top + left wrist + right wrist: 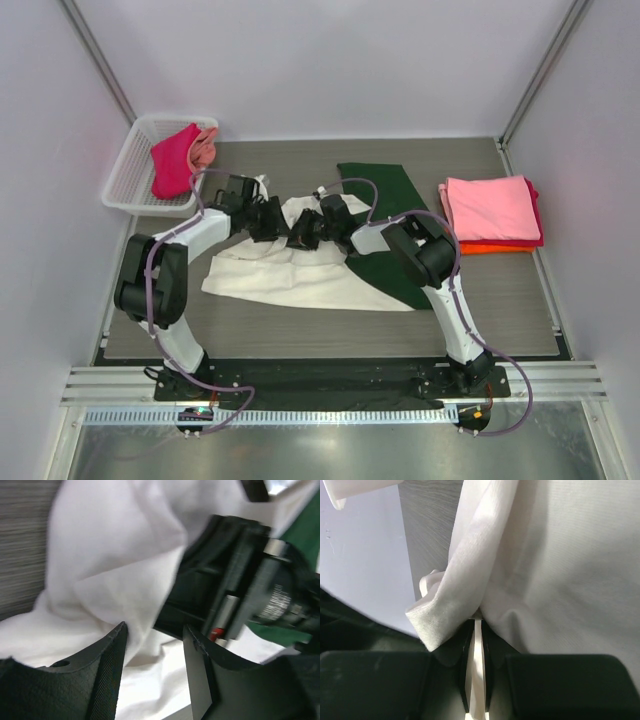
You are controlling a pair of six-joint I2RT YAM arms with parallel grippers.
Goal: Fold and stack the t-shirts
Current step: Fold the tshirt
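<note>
From above, the cream tee (290,275) lies spread at the centre of the table (500,300), with one dark green sleeve (385,190) reaching toward the upper right and its upper part bunched where the two arms meet. The left gripper (268,218) and right gripper (305,230) sit close together over that bunched cloth, but whether they are open cannot be told from here. At the right of the frame a pink tee (492,208) tops a folded stack, with an orange tee (495,248) showing under its near edge. In the upper left, a basket (125,180) holds a magenta tee (172,160). In the left wrist view, the left gripper (155,627) has its fingers (107,670) apart. A raised fold of the cream tee (110,555) hangs just at the left finger's tip, and the right gripper's black body (240,590) fills the right side. In the right wrist view, the right gripper (476,625) is pinched tight on the cream tee (560,580), with a thin strip of cloth caught between the jaws and a fold rising above them.
</note>
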